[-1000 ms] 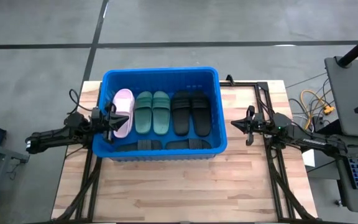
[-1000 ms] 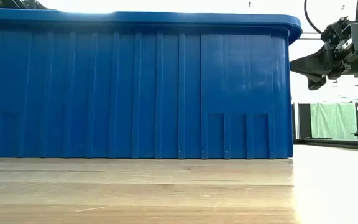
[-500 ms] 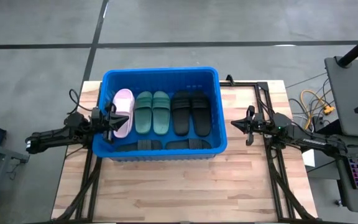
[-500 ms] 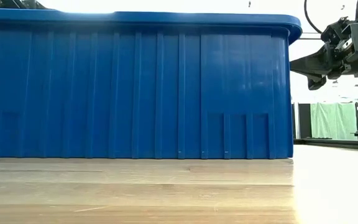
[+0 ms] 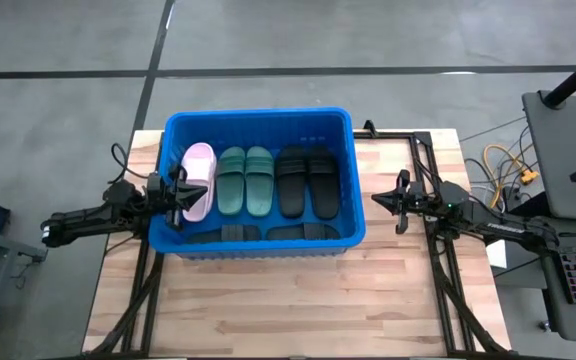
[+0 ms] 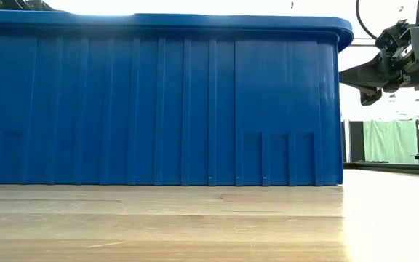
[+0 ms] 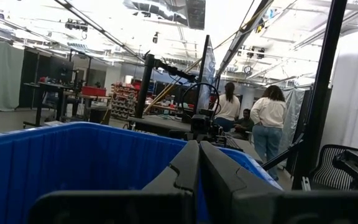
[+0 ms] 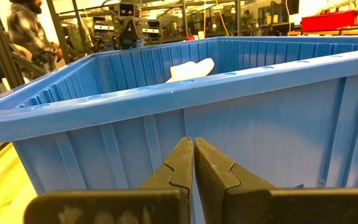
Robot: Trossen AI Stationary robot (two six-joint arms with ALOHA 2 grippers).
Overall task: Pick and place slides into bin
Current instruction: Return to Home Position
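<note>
The blue bin (image 5: 258, 120) stands on the wooden table. Inside it lie a pale pink slide (image 5: 198, 178), two dark green slides (image 5: 244, 180) and two black slides (image 5: 305, 180) side by side, with more black slides (image 5: 268, 233) along the near wall. My left gripper (image 5: 186, 190) is shut and empty, level over the bin's left rim beside the pink slide. My right gripper (image 5: 378, 199) is shut and empty, just outside the bin's right wall (image 8: 278, 124); it also shows in the low view (image 6: 358, 76). The pink slide's tip shows over the rim in the right wrist view (image 8: 191, 68).
Bare wooden table (image 5: 268, 310) lies in front of the bin. Black frame rails (image 5: 408, 135) run along both table sides. A laptop stand and cables (image 5: 558, 130) are off the right edge. People (image 7: 269, 121) stand in the room behind.
</note>
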